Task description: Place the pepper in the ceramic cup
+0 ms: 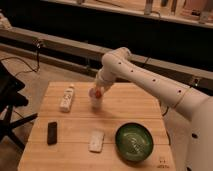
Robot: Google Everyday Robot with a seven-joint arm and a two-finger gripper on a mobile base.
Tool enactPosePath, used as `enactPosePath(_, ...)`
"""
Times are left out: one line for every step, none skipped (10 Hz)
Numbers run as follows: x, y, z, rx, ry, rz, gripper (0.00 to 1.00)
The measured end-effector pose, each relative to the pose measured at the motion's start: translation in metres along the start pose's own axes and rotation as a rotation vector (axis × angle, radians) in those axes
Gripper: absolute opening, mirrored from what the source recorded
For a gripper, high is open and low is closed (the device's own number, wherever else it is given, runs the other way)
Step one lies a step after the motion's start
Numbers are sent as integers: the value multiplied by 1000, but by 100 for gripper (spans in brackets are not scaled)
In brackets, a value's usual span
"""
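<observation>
The small pale ceramic cup (96, 101) stands upright on the wooden table (75, 120), left of centre toward the back. The red-orange pepper (99, 93) shows right at the cup's rim, just under my gripper (98, 90). The gripper hangs straight above the cup at the end of the white arm (145, 80), which reaches in from the right. Whether the pepper is still held or rests in the cup cannot be told.
A wide dark-green bowl (134, 141) sits front right. A white bottle (66, 97) lies at back left. A black rectangular object (51, 132) lies front left, a white packet (96, 140) front centre. Dark rails and a floor cable lie behind the table.
</observation>
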Motion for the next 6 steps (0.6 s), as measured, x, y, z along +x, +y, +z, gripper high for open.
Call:
enactPosePath(-1, -1, 1, 0, -2, 3, 80)
enactPosePath(-1, -3, 2, 1, -5, 4, 80)
enactPosePath(-2, -2, 3, 0, -5, 8, 80)
enactPosePath(-1, -2, 2, -2, 0, 12, 80)
enactPosePath(-1, -1, 0, -3, 8, 18, 80)
enactPosePath(0, 1, -4, 1, 28, 41, 80)
